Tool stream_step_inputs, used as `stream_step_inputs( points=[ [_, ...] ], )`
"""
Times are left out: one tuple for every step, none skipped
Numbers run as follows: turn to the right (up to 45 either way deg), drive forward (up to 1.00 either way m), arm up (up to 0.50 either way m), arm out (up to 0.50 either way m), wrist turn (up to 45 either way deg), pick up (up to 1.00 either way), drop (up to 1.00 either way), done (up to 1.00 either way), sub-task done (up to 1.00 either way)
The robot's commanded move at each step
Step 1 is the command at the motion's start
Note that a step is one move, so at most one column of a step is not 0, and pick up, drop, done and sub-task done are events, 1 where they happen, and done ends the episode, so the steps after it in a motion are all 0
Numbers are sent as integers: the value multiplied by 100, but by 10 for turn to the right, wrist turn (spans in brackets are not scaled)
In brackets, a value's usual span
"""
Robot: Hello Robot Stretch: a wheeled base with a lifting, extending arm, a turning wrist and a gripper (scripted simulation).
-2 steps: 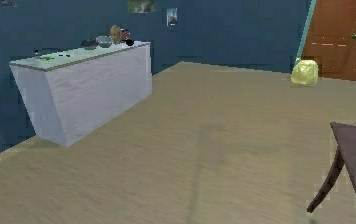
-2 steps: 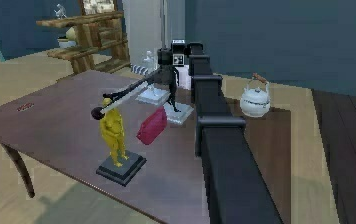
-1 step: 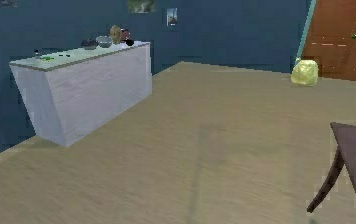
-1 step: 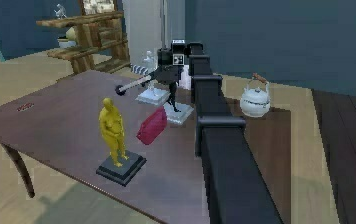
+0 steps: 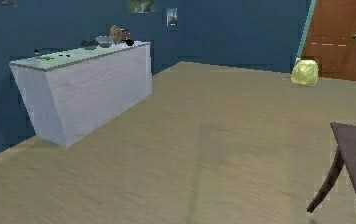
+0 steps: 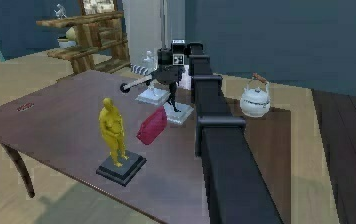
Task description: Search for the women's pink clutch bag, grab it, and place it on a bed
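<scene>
A pink, flat, tilted thing, shaped like the clutch bag [image 6: 152,126], is at the middle of the dark brown table [image 6: 56,120] in the arm side view. The dark arm bar [image 6: 221,140] reaches out over the table. At its far end are the white marker squares [image 6: 198,68], with the gripper [image 6: 151,88] just below them. The pink bag is just below the gripper's thin fingers [image 6: 173,100], close to the tabletop. I cannot tell whether the gripper holds anything.
On the table stand a yellow figure statue [image 6: 112,130] on a dark base, a white teapot [image 6: 255,100] and a small white figure [image 6: 149,62]. Beyond is a wooden shelf [image 6: 86,35]. The forward view has a grey counter [image 5: 86,85], a yellow bag [image 5: 305,72], a wooden door [image 5: 341,40] and open floor.
</scene>
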Motion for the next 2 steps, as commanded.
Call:
stream_step_inputs(
  points=[
    [0, 0, -26, 0, 0, 0, 0, 0, 0],
    [0, 0, 0, 0, 0, 100, 0, 0, 0]
  ],
)
